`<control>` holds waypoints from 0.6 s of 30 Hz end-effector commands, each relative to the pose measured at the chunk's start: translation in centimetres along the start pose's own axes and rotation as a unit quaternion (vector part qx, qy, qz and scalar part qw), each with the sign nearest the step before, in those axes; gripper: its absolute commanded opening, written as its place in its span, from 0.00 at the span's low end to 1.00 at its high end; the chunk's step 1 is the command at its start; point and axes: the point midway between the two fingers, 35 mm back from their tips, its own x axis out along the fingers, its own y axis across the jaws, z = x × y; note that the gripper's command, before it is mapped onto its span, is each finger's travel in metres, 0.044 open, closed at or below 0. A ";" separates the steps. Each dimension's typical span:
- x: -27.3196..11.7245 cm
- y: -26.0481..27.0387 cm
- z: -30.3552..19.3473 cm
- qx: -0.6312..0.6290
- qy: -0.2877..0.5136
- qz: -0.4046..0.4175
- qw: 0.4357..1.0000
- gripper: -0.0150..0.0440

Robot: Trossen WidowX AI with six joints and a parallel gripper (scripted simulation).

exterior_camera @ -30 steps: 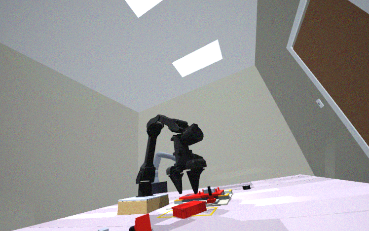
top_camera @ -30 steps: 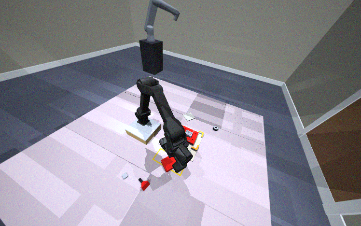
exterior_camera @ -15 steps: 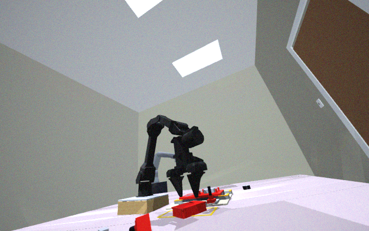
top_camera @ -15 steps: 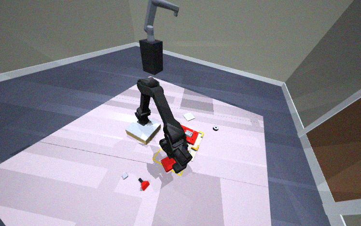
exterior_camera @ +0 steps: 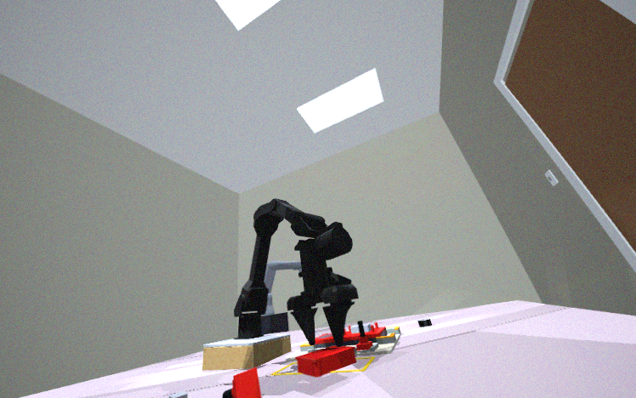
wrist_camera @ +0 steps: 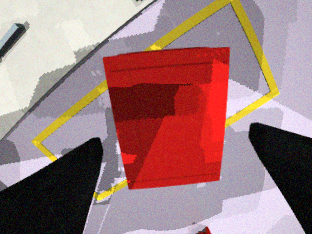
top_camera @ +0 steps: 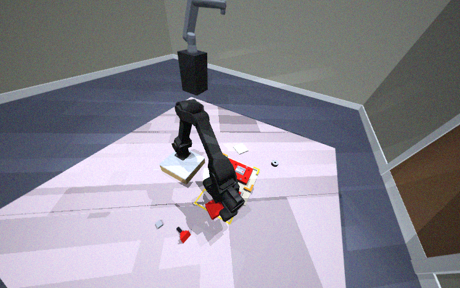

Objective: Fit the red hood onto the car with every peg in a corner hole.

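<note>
A red hood, a box-like shell with a flat roof, lies on the pale desk inside a yellow outlined rectangle. Directly above it hangs the black gripper, jaws spread wide and released, one fingertip on each side of the hood, grasping nothing. In the wrist view the fingers sit at about 8 and 4 o'clock from the hood. At roughly 1 o'clock from the hood in the top view, the red car chassis rests in its jig. A small red and black part lies at 7 o'clock.
</note>
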 end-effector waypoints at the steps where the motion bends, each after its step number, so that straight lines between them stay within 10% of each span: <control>1: 0.4 0.1 0.0 0.000 0.002 0.002 1.000 1.00; 18: 1.2 0.2 -0.1 0.000 0.002 0.002 1.000 1.00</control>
